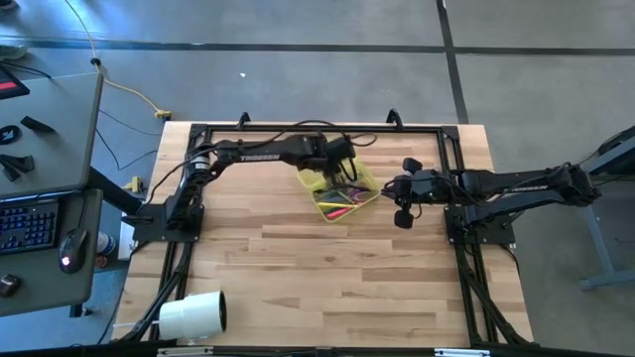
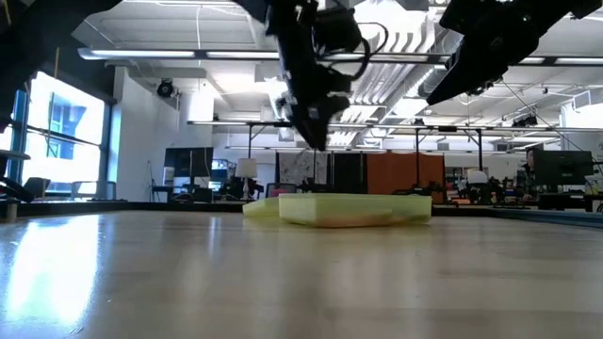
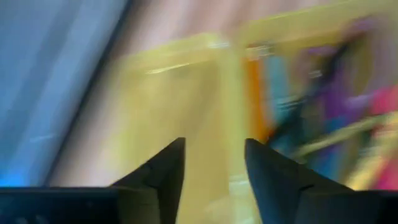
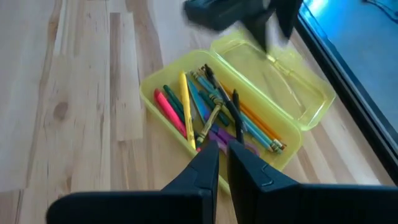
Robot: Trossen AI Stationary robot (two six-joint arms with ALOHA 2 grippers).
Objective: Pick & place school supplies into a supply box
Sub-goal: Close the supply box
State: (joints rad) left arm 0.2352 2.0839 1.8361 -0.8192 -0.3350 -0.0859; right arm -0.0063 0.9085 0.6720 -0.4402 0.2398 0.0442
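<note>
The supply box [image 1: 343, 194] lies open in the middle of the table's far half, a translucent yellow-green case seen low and flat in the low view [image 2: 350, 209]. Its base half holds the school supplies [image 4: 211, 115]: pink, yellow, green, orange and black pens and pencils, with something purple under them. The lid half [image 4: 281, 84] lies flat beside the base and is bare. My left gripper [image 3: 214, 163] is open and hovers above the lid and hinge [image 2: 316, 132], touching nothing. My right gripper [image 4: 222, 158] is shut and holds nothing, raised to the right of the box [image 1: 402, 203].
A big white cylinder roll [image 1: 193, 315] lies near the table's near left corner. A black frame [image 1: 298, 127] runs along the far edge and down both sides. Bare wood [image 1: 337, 278] spreads across the near half. A desk with a keyboard [image 1: 28, 226] stands off the table's left.
</note>
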